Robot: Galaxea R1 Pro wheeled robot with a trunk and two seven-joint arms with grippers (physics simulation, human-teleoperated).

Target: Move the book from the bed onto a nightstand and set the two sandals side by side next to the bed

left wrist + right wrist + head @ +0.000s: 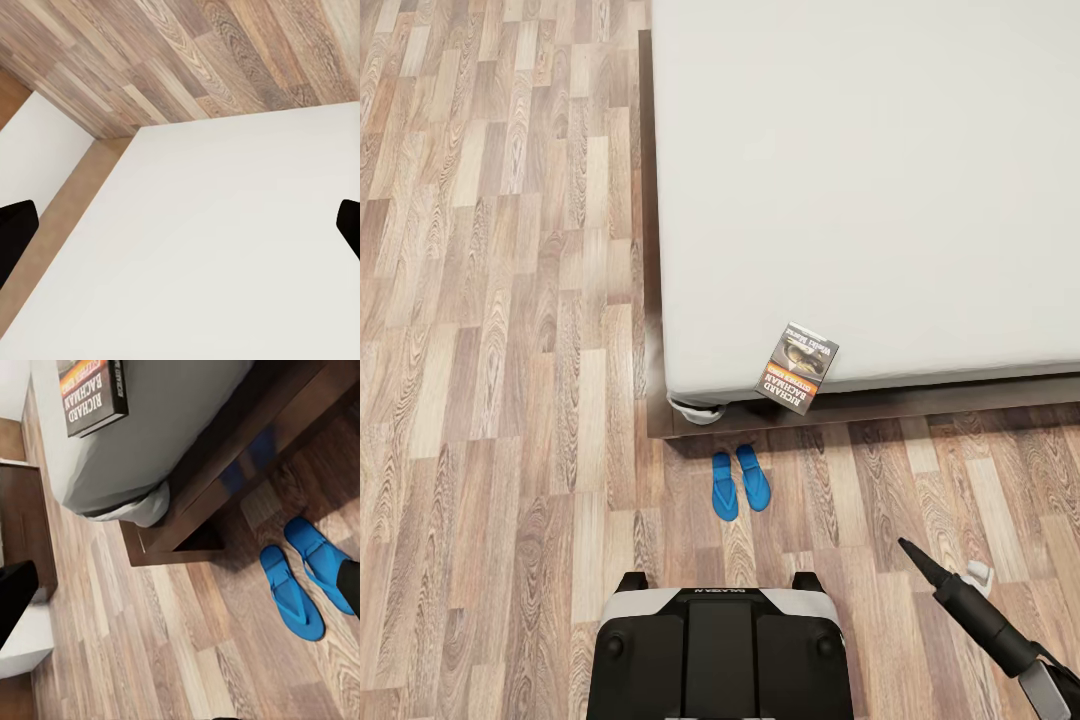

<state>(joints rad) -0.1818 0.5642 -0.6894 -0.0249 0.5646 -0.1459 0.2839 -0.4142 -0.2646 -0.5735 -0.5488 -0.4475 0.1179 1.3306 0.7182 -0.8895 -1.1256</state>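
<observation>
Nearest, robot's dark base (pixel 720 650); right end effector (pixel 920 560) low at near right over wood-plank floor (pixel 500 400), empty, opening cannot be told. Left end effector (pixel 180 225) spread wide, empty, facing plain white surface. Two bright blue flat sandals (pixel 739 483) lie side by side just off bed corner. Beyond, dark grey paperback book (pixel 798 368) overhangs near edge of pale grey bed (pixel 880 180). Likely next: book pickup — approach from overhanging edge, pinch the spine squarely.
</observation>
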